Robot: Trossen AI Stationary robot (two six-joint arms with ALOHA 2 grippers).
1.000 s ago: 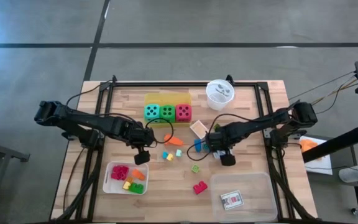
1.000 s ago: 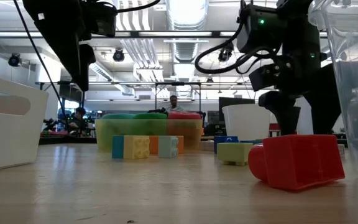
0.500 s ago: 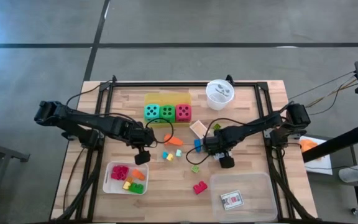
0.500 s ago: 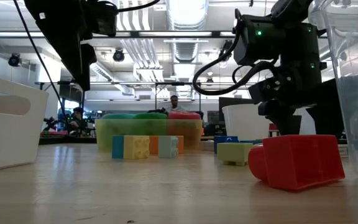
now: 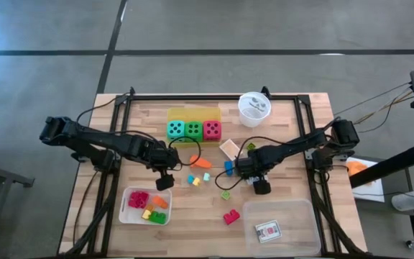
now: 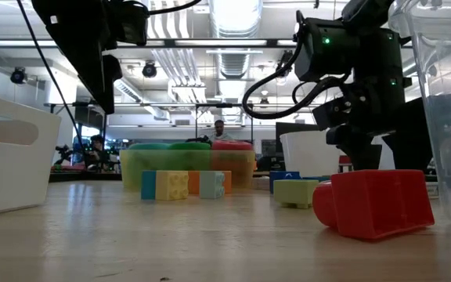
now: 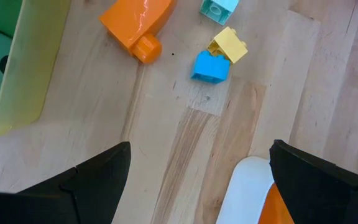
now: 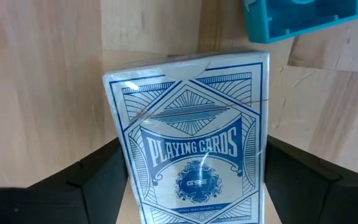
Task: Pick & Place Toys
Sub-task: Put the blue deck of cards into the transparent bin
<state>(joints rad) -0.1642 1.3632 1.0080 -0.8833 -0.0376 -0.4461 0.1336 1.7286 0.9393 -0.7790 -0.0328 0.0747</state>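
Observation:
A blue playing-card box lies flat on the wood, hidden under the arm in the high view. My right gripper points down over it, open, one finger along each long side. A teal block lies just beyond the box. My left gripper hangs open above bare wood between the white tray and loose blocks: orange, blue, yellow. Three dice sit in the yellow tray. My right gripper has its fingers right beside the card box's two long sides, coming from above and lying across the box. I cannot tell whether they touch it. The box rests flat on the table.
A clear tray at the near right holds a card. A red block and a green one lie to the left of it. The white cup stands at the far edge. A tan card lies near the dice.
My right gripper has sunk a little toward the table over the card box. The left arm and the toys have kept still.

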